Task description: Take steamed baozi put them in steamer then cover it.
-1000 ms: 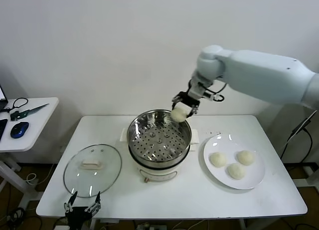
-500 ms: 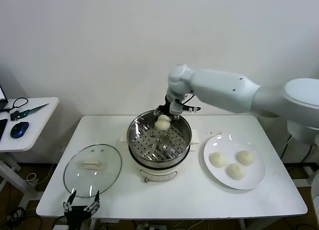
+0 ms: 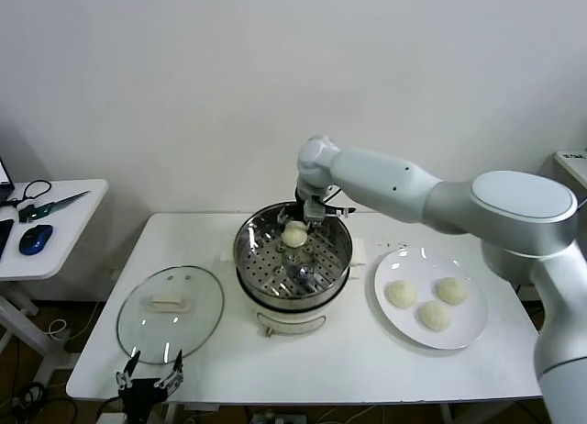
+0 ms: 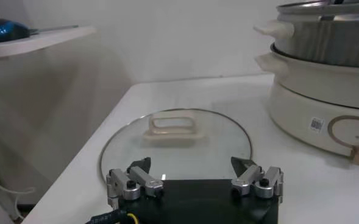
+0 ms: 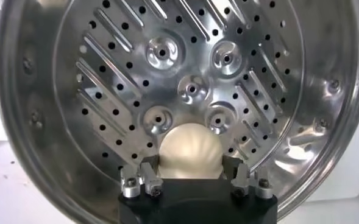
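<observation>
1. The left gripper (image 3: 149, 384) hangs low at the table's (image 3: 367, 369) front-left corner, fingers spread wide, just before the glass lid (image 3: 171, 312).
2. The steamer (image 3: 293, 263) stands mid-table, lid off.
3. The right gripper (image 5: 194, 176) reaches into it; one baozi (image 5: 190, 151) sits between its fingers, though whether they grip is unclear.
4. Three baozi (image 3: 435, 315) lie on the plate (image 3: 463, 337) to the right.

one cream baozi (image 3: 294, 234) inside steel steamer (image 3: 248, 259), three plated.
</observation>
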### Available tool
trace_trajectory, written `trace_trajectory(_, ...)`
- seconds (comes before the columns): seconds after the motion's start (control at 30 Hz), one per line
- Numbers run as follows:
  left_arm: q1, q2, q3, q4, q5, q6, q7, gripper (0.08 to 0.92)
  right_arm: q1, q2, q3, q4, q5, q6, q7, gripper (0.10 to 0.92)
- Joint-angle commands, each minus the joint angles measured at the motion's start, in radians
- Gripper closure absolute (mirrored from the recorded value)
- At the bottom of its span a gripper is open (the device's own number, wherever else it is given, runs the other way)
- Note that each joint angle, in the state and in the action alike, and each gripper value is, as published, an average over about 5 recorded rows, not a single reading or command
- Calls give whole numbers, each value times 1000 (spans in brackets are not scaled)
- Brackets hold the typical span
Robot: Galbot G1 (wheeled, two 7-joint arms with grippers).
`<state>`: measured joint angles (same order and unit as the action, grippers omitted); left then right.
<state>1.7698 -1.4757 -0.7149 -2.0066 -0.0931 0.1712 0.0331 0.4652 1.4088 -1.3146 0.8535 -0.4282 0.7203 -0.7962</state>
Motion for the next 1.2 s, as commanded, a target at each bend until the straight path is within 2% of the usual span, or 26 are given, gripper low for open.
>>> trace_trajectory(0.03,0,-1,-2,0,-2,1,-2,177,7,15,2,-28,31,23,14,269)
trace_trajectory(0.17,8,-1,-3,-2,-2,0,-4,177,141,-35,-75,62,270,15,-62,209)
trace_trajectory(0.33,11,-6,1,-2,2,1,-4,177,365,-149,-259,175,694,-60,-186,203)
trace_trajectory(0.4,10,-8,3,-2,5,1,-3,177,457,-217,-374,239,882,-147,-238,203)
trace_trajectory(0.47,8,-9,6,-2,7,2,-2,177,536,-301,-470,312,1043,-302,-279,202)
trace_trajectory(0.57,5,-9,7,-1,8,2,-1,177,608,-441,-557,410,1171,-560,-291,203)
trace_trajectory(0.67,1,-7,7,0,7,2,-1,177,620,-579,-607,471,1184,-712,-263,203)
trace_trajectory(0.87,-2,-6,4,-3,4,3,-2,177,517,-773,-619,587,1109,-893,-182,203)
trace_trajectory(1.03,2,-9,1,-6,4,3,-2,177,347,-838,-530,640,1039,-983,-119,203)
trace_trajectory(1.2,9,-13,-4,-11,5,3,-2,177,139,-847,-392,602,943,-1019,-79,203)
